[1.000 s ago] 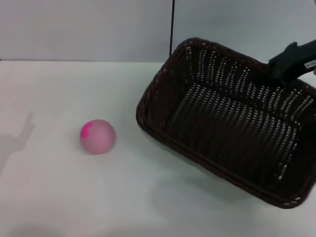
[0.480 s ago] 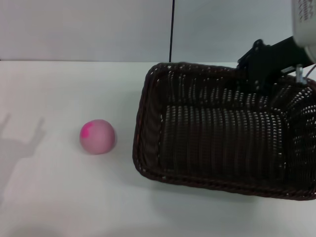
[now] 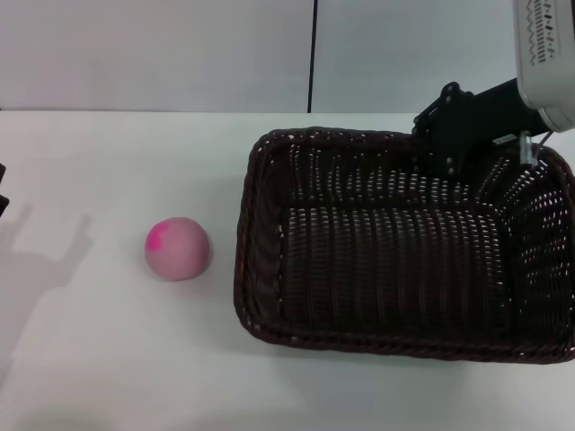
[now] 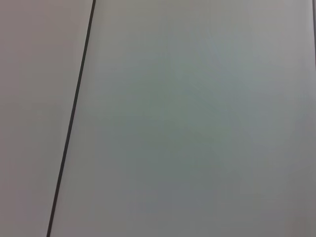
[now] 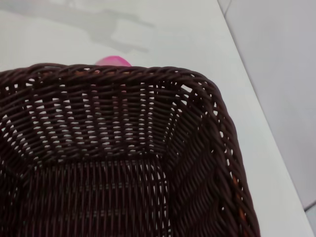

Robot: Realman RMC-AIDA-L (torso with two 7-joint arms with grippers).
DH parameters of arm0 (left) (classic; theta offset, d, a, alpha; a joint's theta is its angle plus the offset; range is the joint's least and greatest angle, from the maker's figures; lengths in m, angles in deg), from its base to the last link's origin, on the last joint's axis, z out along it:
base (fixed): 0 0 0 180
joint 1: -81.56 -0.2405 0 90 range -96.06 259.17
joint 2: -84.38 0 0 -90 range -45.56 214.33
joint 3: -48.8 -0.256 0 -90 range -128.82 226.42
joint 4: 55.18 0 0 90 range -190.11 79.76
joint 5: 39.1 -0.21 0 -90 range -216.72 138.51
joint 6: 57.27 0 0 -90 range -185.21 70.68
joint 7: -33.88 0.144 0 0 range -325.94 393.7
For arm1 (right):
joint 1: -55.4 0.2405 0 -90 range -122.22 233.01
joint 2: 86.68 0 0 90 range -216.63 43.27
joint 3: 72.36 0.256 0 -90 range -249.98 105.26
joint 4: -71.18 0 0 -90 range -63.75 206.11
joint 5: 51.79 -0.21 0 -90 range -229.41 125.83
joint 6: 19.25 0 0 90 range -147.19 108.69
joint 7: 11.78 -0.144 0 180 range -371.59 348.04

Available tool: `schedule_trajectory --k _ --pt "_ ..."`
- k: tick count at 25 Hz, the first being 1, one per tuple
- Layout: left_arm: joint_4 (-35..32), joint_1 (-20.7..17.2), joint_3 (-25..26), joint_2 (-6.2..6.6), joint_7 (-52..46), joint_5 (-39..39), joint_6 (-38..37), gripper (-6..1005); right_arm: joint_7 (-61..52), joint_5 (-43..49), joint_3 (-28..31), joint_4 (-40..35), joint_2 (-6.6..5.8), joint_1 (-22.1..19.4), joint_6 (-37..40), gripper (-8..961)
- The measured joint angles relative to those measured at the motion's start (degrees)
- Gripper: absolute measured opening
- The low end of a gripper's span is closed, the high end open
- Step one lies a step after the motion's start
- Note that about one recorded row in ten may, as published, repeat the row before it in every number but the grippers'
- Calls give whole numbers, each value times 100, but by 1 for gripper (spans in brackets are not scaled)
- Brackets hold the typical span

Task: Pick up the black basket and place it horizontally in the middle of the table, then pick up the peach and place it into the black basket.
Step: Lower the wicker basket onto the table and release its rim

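The black basket (image 3: 404,260) stands level on the right half of the white table (image 3: 108,359), long side across the view. My right gripper (image 3: 446,154) is shut on the basket's far rim, its black body reaching in from the upper right. The peach (image 3: 178,249) lies on the table left of the basket, a short gap apart. In the right wrist view the empty inside of the basket (image 5: 98,163) fills the picture and the top of the peach (image 5: 113,60) shows beyond its rim. My left gripper (image 3: 2,190) is only a dark sliver at the left edge.
The left arm's shadow (image 3: 45,260) falls on the table left of the peach. A grey wall with a black vertical seam (image 3: 314,54) stands behind the table. The left wrist view shows only that wall (image 4: 197,123).
The basket has swung from a tilted, diagonal pose to level and horizontal, and shifted left toward the peach. The left arm's shadow has moved right, and its tip now shows at the left edge.
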Motion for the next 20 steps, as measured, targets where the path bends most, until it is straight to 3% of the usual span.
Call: schedule_trajectory --k 12,16,20 --pt "5 -27 0 8 -10 0 -19 743 141 -465 -201 -39 11 -285 -196 304" --pt "4 -14 -8 18 -40 -2 -19 739 10 -486 -332 -198 24 -390 -325 487" --pt "-8 17 -178 120 -210 -287 -13 736 -596 -781 -342 -909 28 -752 -140 627"
